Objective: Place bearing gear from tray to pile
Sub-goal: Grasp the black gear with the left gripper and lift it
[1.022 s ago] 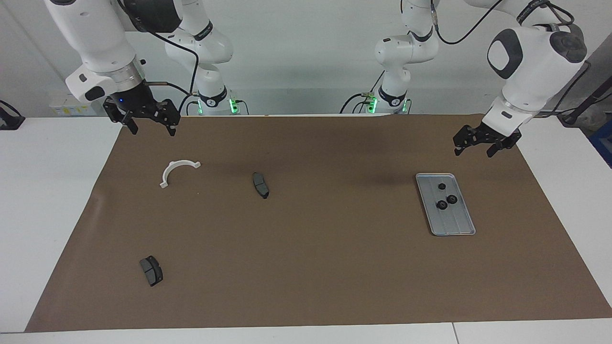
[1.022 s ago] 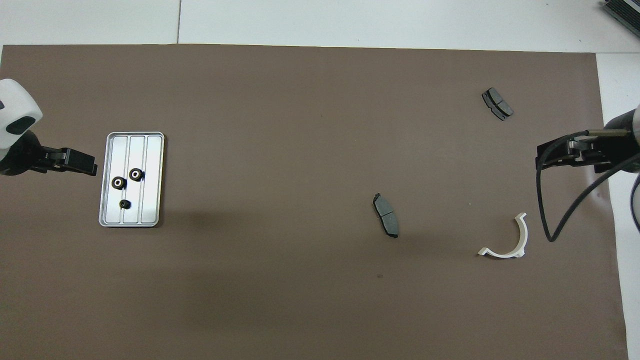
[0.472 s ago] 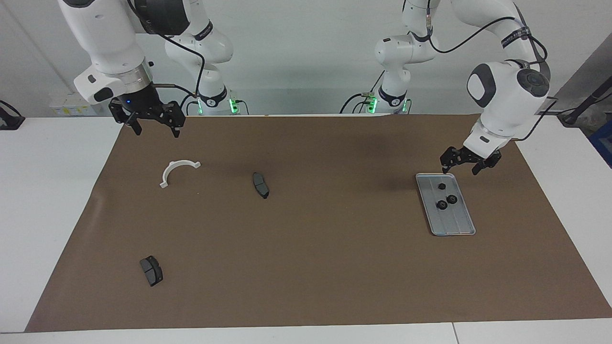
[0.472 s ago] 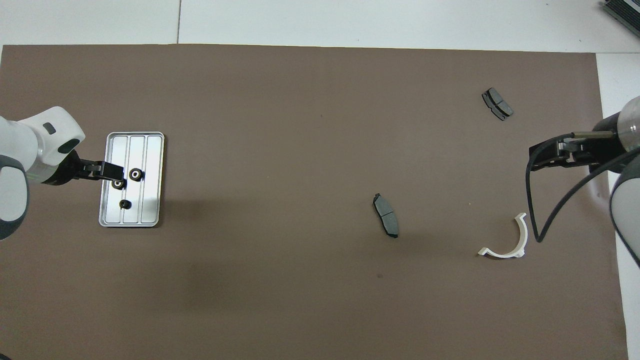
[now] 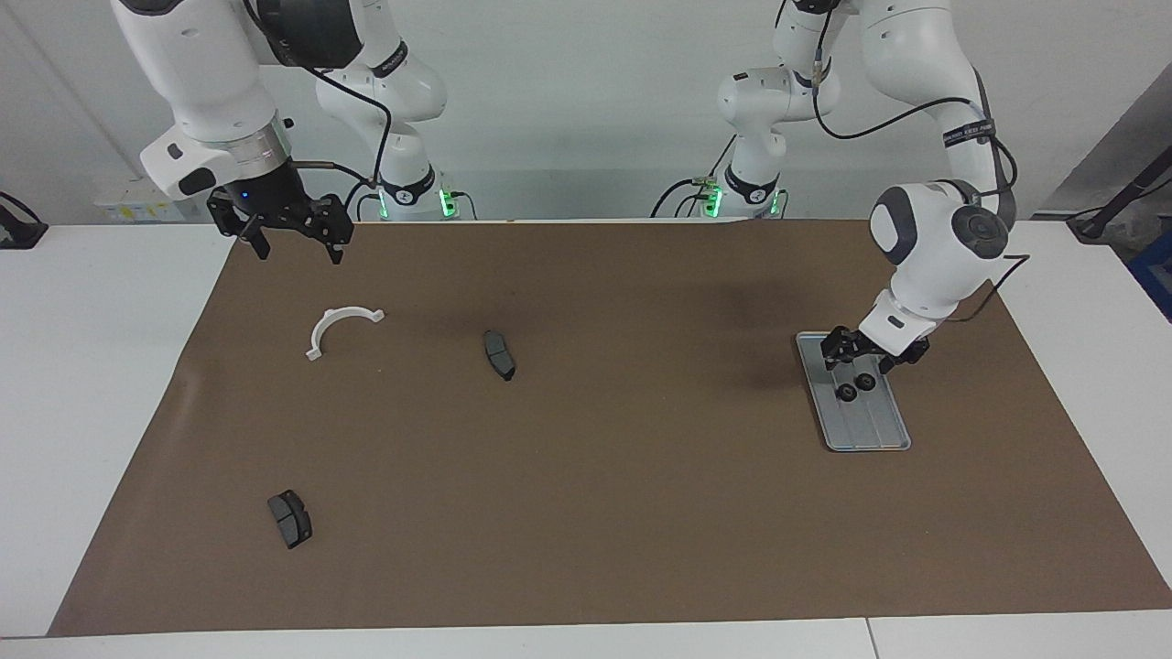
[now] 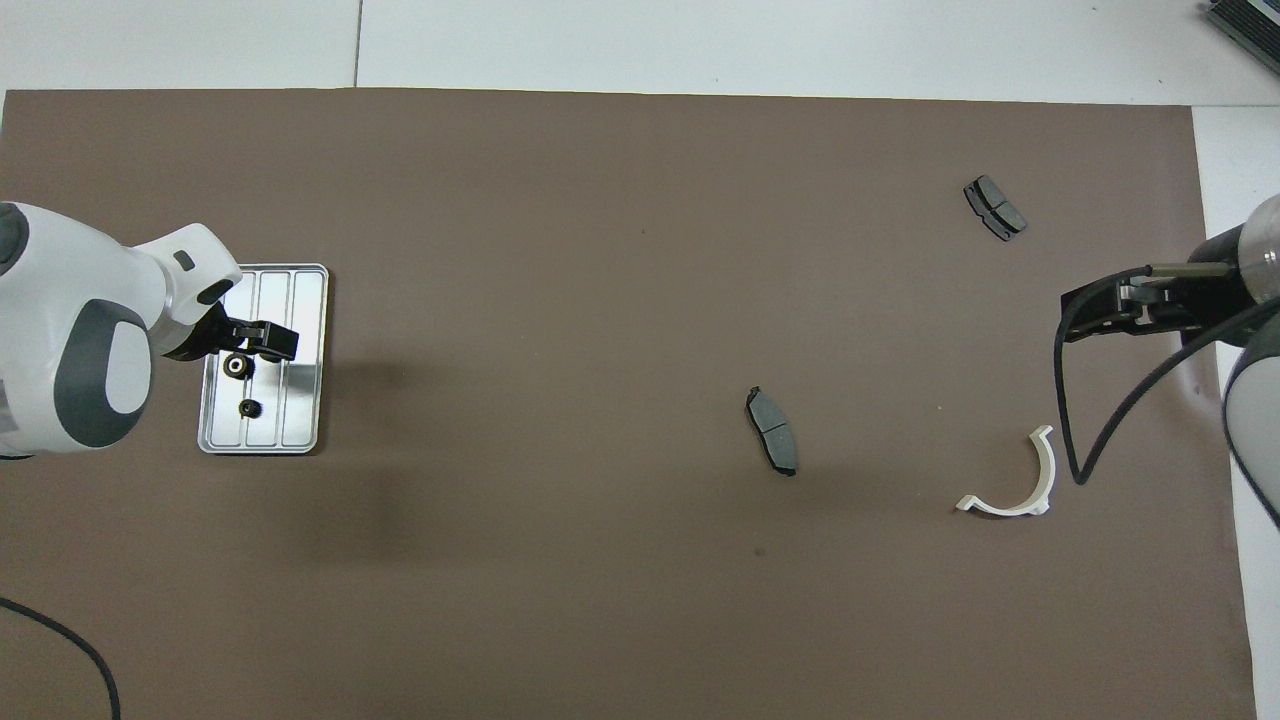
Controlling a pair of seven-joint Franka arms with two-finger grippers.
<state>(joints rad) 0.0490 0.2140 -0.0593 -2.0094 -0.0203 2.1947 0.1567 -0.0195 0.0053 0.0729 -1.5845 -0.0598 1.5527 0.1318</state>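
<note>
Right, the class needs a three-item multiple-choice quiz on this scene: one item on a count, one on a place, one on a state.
1. Brake pads lying on the mat: A one; B two; C four.
2. The left end effector is over: A the tray; B a brake pad; C bare mat.
3. The right end effector is: A shut on a brake pad; B shut and empty; C open and empty.

Key: 1 B, two dark pads lie apart on the mat; 2 A, it hangs low above the tray; 3 C, its fingertips stand apart with nothing between them.
</note>
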